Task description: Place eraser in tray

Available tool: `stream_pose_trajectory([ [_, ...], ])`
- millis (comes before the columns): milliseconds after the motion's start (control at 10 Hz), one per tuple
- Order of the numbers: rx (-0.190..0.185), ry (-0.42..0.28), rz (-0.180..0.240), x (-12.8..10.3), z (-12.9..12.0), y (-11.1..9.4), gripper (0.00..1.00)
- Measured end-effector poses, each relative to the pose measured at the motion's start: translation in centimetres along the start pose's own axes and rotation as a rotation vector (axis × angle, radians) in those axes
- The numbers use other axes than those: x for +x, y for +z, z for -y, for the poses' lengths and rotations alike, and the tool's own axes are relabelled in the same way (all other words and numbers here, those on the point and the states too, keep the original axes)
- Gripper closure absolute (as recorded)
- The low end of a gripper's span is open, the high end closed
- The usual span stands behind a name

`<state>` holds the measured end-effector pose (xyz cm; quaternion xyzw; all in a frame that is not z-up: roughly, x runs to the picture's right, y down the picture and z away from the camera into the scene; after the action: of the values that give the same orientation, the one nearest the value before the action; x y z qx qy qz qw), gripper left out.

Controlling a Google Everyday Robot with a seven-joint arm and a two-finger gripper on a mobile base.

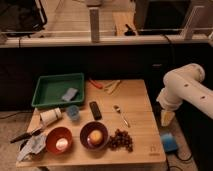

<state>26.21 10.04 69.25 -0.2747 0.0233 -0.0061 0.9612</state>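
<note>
We see the tool [167, 118] at the right edge of the counter [137, 102]. It hangs below the white arm [182, 90] and points down, beside the counter rather than over it. Its jaws stand apart w/ nothing between them, so it grips nothing.

The eraser [95, 110] lies flat approx. in the middle of the counter, well apart from the tool. From the tool it lies to the left in the picture, at almost the same height, w/ the spoon [120, 115] between them. Its long axis runs nearly from the far side of the counter to the near side, the far end leaning a bit to the left. So, in our judgement, the tool must travel sideways over the spoon. The jaws should then close across the short side, i.e. left-right in the picture.

The tray [50, 90] is at the far left corner, beyond the eraser as seen from the tool, near it but not touching. A grey-blue block [70, 93] lies inside. A blue cup [73, 112] stands just left of the eraser, and we think it leaves little room there. The eraser is outside the tray, so we judge that the task is not yet begun.
</note>
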Motion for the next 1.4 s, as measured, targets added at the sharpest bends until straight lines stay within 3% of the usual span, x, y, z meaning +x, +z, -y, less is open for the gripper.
stream_pose_trajectory([
  [600,0.037,-0.140,-0.023,-7.4,1.8,0.9,0.20],
  [1400,0.083,-0.268,-0.018,-13.0,4.7,2.7,0.20],
])
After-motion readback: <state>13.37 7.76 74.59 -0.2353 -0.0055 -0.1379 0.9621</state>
